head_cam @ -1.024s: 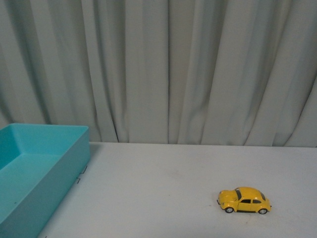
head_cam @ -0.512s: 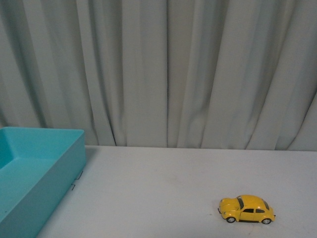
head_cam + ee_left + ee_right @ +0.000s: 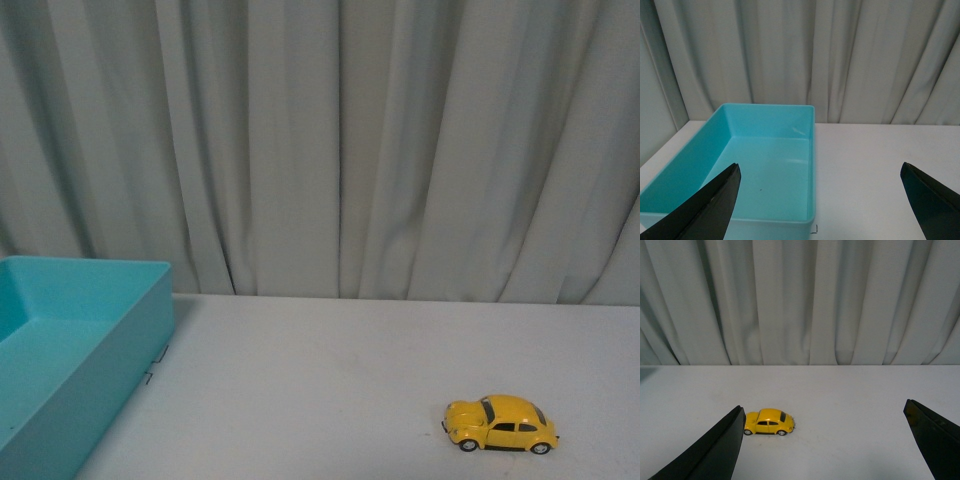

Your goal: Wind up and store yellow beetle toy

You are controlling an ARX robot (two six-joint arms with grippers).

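- A pale pleated curtain (image 3: 340, 150) hung behind a white table (image 3: 330, 370); a teal bin (image 3: 125, 375) sat at the robot's left.
- The yellow beetle toy (image 3: 500, 424) stood on its wheels toward the table's right, well apart from the bin.
- The left gripper (image 3: 818, 170) faced the bin, jaws spread wide; the right gripper (image 3: 824, 406) faced the toy, jaws equally wide, touching nothing.
- The reach looked like the right arm's job; it should centre over the roof, pinch across the doors, and keep the wheels pressed down while dragging backward to wind.

There is one yellow beetle toy (image 3: 500, 424), one turquoise bin (image 3: 120, 360), one white table (image 3: 330, 380) and one pale curtain (image 3: 340, 150) (pleated, seemingly a single sheet). There are two grippers, the left gripper (image 3: 818, 167) and the right gripper (image 3: 823, 405), each showing two dark fingers (image 3: 705, 210).
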